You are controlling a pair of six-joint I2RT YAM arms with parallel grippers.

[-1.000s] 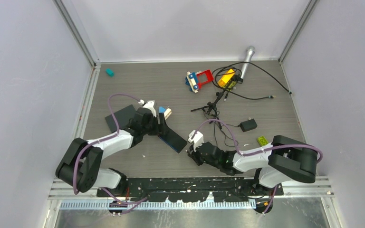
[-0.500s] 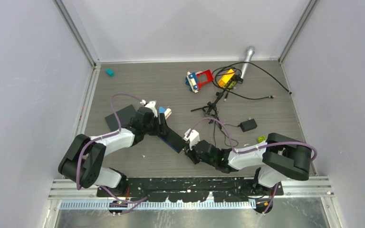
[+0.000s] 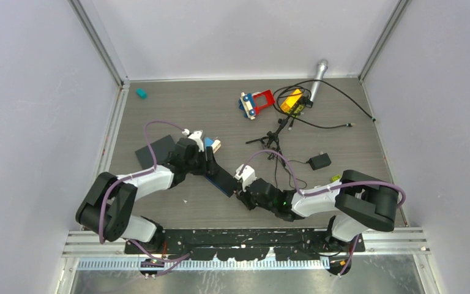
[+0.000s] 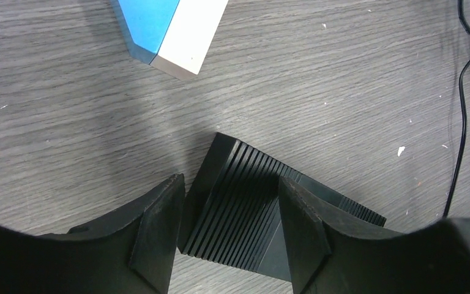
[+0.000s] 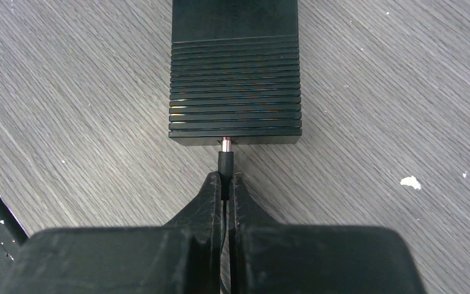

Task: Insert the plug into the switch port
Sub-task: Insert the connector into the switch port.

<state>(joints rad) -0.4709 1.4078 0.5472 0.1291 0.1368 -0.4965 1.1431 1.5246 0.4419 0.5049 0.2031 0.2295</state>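
Note:
The switch point(image 3: 221, 177) is a flat black ribbed box lying slantwise on the wood table. My left gripper point(image 3: 208, 160) stands astride its far end, jaws apart. In the left wrist view the switch point(image 4: 245, 208) lies between the fingers point(image 4: 159, 226), and the left finger sits close against its corner. My right gripper point(image 3: 242, 195) is at the near end, shut on the plug point(image 5: 225, 162), a thin black barrel. The metal tip of the plug meets the middle of the switch's point(image 5: 235, 73) end face. The port itself is hidden behind the tip.
A blue and white block point(image 3: 211, 144) lies just beyond the left gripper, with a flat black pad point(image 3: 153, 152) to its left. Loose black cables point(image 3: 279, 160), a black adapter point(image 3: 319, 161) and a green brick point(image 3: 336, 179) lie to the right. Toys point(image 3: 256, 103) sit at the back.
My right gripper has moved left and forward with the plug, up to the switch's near end. The left jaws have narrowed around the switch's far end.

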